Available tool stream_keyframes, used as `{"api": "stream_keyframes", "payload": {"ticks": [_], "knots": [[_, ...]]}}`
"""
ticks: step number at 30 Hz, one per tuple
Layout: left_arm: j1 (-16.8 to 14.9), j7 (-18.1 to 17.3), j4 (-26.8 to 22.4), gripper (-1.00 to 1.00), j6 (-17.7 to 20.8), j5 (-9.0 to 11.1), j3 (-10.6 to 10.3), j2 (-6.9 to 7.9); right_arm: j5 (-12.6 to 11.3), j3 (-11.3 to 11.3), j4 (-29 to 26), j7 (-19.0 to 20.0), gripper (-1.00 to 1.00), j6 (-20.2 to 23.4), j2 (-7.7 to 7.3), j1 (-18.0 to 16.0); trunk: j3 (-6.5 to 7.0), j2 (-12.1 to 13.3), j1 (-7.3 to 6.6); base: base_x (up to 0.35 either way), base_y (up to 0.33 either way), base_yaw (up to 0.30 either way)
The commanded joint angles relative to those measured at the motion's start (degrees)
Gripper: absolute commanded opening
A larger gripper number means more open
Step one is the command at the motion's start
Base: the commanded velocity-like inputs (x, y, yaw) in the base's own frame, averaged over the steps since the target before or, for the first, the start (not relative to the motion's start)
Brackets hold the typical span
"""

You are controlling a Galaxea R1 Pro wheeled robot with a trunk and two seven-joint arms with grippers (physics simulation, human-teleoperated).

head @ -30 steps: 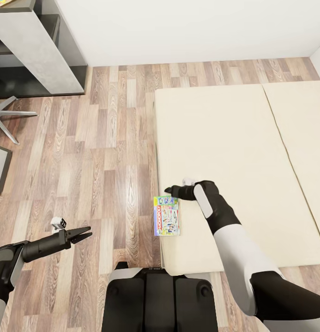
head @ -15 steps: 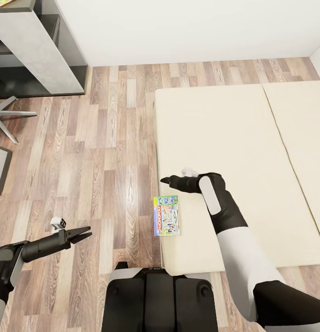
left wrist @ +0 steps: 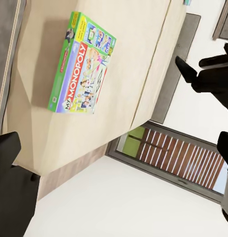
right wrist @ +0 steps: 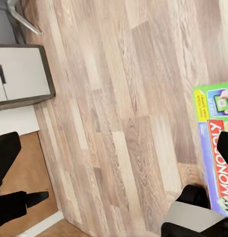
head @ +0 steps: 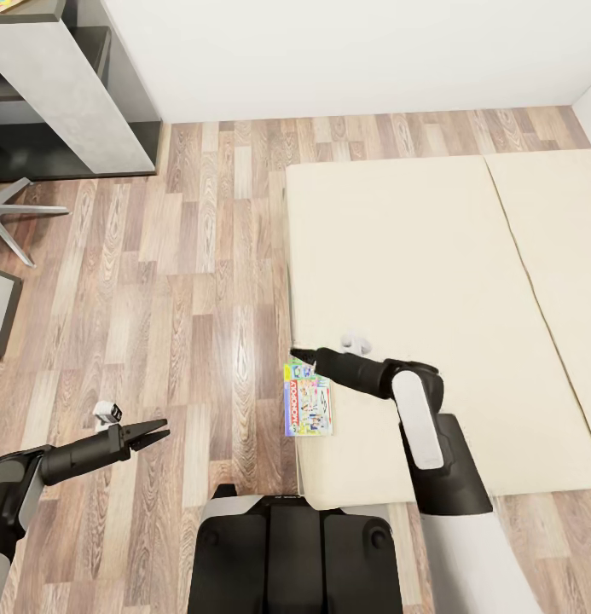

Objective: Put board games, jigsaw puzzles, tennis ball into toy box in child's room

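Wood-plank floor (head: 201, 281) meets the cream bed (head: 431, 281) in the head view; a Monopoly game box (head: 309, 399) lies at the mattress's near corner. Right gripper (head: 299, 352), grip unclear, reaches over its far end. Left gripper (head: 154, 433) hangs parted above the floor. Left wrist: box (left wrist: 82, 64) lies flat, green-edged. Right wrist: box (right wrist: 216, 148) beside the floor.

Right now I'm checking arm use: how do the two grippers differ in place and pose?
The right gripper hangs at the cream bed's edge, over the colourful Monopoly game box; the left gripper hovers over the wood-plank floor, apart from everything. Both are black and hold nothing.
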Motion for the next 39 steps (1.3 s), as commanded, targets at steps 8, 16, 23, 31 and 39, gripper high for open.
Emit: {"api": "stream_keyframes", "payload": {"ticks": [8, 16, 23, 31, 39], "knots": [[-0.01, -0.24, 0.00, 1.00, 0.59, 0.05, -0.03, 0.01, -2.28, 2.80, -2.47, 0.10, 1.00, 0.23, 0.02, 6.36, -0.06, -0.09, 0.04, 0.000, 0.000, 0.000], [-0.01, -0.24, 0.00, 1.00, 0.59, 0.03, -0.04, 0.01, -2.64, 3.89, -2.75, 0.13, 1.00, 0.11, 0.02, 8.66, 0.31, -0.09, 0.04, 0.000, 0.000, 0.000], [-0.01, -0.24, 0.00, 1.00, 0.59, -0.01, -0.04, 0.01, -2.69, 4.19, -2.79, 0.09, 1.00, 0.11, 0.02, 8.95, 0.92, -0.09, 0.04, 0.000, 0.000, 0.000], [-0.01, -0.24, 0.00, 1.00, 0.59, -0.06, 0.00, 0.01, -2.70, 3.94, -2.74, 0.86, 1.00, 0.09, 0.02, 9.02, 1.67, -0.09, 0.04, 0.000, 0.000, 0.000], [-0.01, -0.10, 0.00, 1.00, 0.52, -0.13, 0.00, 0.01, -2.70, 4.11, -2.74, 1.73, 1.00, 0.04, 0.02, 9.03, 2.43, -0.09, 0.04, 0.000, 0.000, 0.000]]}}
